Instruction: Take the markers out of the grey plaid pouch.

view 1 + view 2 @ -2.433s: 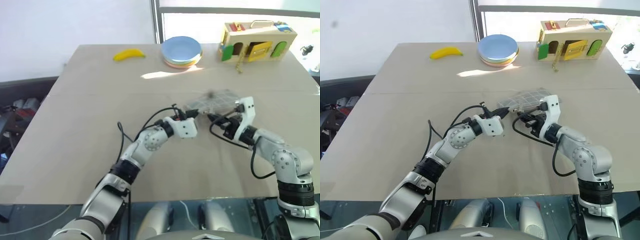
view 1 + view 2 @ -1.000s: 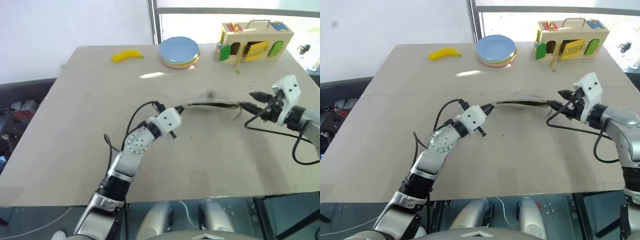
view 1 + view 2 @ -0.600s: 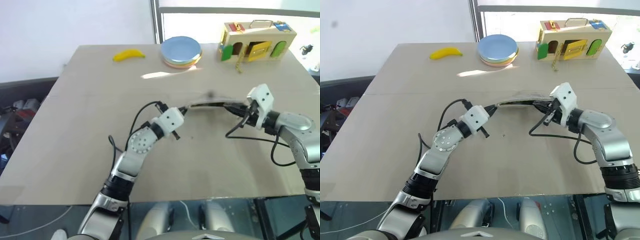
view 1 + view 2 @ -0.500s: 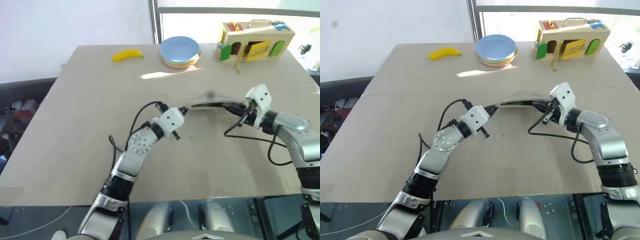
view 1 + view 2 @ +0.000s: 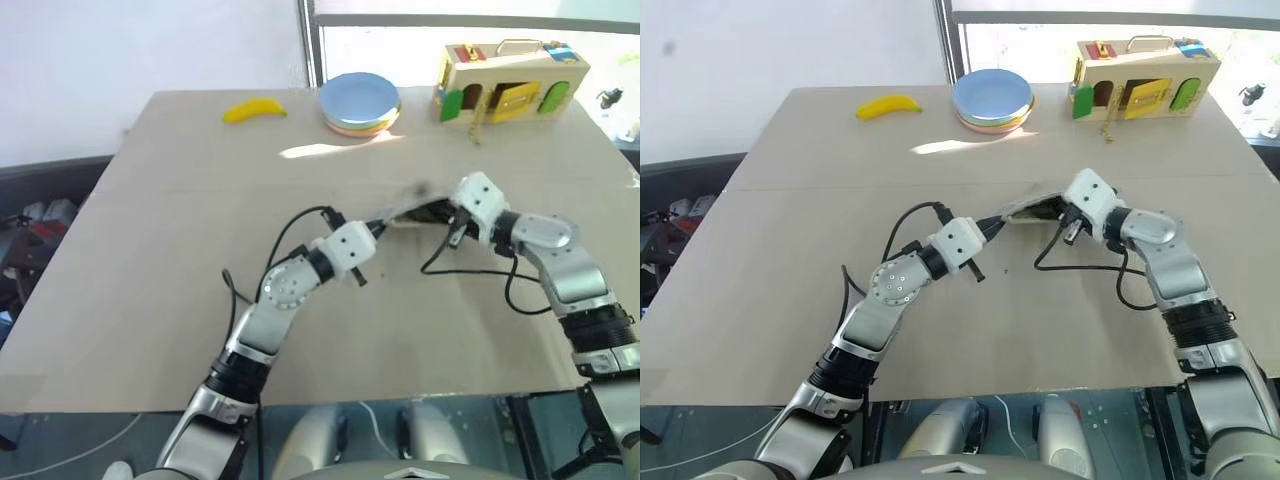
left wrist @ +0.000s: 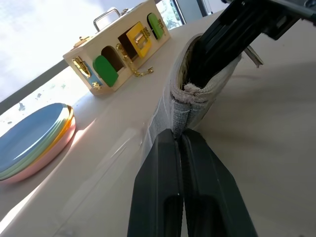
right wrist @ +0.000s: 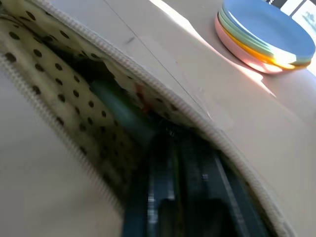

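Observation:
The grey plaid pouch (image 5: 404,211) hangs just above the middle of the table, held edge-up between my two arms. My left gripper (image 5: 372,228) is shut on its near end seam, as the left wrist view shows with the jaws pressed together on the pouch's fabric (image 6: 190,106). My right gripper (image 5: 440,212) reaches into the pouch's open mouth from the other end. Inside, against the dotted yellowish lining (image 7: 74,94), lies a dark green marker (image 7: 118,111) with a bit of red (image 7: 141,100) beside it, just ahead of my right gripper (image 7: 182,197).
A yellow banana (image 5: 254,110), a stack of round plates (image 5: 361,103) and a wooden latch box (image 5: 511,80) stand along the far side of the table. Black cables loop under both wrists.
My right arm has swung in from the right and down, and its gripper has gone into the pouch's mouth. The pouch has bunched shorter. My left gripper has kept its hold and place.

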Action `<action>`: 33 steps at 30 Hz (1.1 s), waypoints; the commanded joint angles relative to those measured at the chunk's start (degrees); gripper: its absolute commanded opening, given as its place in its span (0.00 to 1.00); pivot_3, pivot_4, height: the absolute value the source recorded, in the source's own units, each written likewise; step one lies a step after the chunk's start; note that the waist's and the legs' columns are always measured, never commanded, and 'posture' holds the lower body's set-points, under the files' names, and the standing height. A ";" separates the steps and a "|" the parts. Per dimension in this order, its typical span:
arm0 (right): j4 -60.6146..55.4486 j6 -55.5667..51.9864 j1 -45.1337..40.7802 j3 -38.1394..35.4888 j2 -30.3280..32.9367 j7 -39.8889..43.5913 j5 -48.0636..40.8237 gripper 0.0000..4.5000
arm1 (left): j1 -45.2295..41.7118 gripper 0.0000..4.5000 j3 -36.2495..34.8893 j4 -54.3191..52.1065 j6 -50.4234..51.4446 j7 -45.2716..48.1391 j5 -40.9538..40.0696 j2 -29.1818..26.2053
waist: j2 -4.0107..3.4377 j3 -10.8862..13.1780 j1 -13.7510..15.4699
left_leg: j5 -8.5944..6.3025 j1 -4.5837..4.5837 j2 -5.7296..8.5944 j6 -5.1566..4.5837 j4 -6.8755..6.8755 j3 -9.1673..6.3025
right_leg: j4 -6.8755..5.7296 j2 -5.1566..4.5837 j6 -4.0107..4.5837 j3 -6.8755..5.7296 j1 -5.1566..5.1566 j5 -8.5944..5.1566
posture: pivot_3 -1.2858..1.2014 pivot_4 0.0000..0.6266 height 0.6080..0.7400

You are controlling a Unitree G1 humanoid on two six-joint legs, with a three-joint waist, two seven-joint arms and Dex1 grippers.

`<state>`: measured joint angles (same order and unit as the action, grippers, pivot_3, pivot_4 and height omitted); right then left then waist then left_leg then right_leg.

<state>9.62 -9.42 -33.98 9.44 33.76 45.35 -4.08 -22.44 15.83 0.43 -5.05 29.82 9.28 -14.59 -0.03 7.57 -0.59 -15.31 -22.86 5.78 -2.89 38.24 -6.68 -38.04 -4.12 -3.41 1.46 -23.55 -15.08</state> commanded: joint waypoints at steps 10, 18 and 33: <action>-2.71 3.57 -9.60 10.42 10.13 18.98 11.67 0.99 | -0.39 0.00 -1.18 -5.44 0.65 7.06 -12.75 2.12 | 0.00 0.00 -0.14 | 0.00 -0.02 -0.01 0.00 -0.01 0.00 | 0.04 -0.01 0.00 0.01 -0.02 0.00 | 0.52 0.24 1.00; -6.62 -1.75 -13.56 12.39 14.43 29.74 14.76 0.99 | -1.31 0.00 -6.60 -10.32 20.03 7.17 -30.42 7.04 | 0.02 0.02 0.01 | 0.00 -0.05 0.00 0.00 0.02 -0.02 | 0.03 -0.01 0.00 0.00 -0.02 0.00 | 0.52 0.24 1.00; -15.29 -14.61 -20.67 15.20 18.52 44.54 13.77 0.99 | -0.31 0.00 -13.83 -14.56 49.36 1.40 -51.47 8.29 | 0.05 0.03 0.22 | -0.01 -0.04 -0.01 0.01 0.02 -0.05 | 0.05 -0.02 0.00 -0.02 0.00 0.00 | 0.52 0.24 1.00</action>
<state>-4.08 -23.39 -53.21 24.67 51.29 85.88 10.08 -22.63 2.41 -10.85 42.65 31.35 -39.65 -6.53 0.02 7.60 -0.36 -15.31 -22.90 5.78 -2.88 38.27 -6.72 -37.99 -4.15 -3.41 1.45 -23.55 -15.08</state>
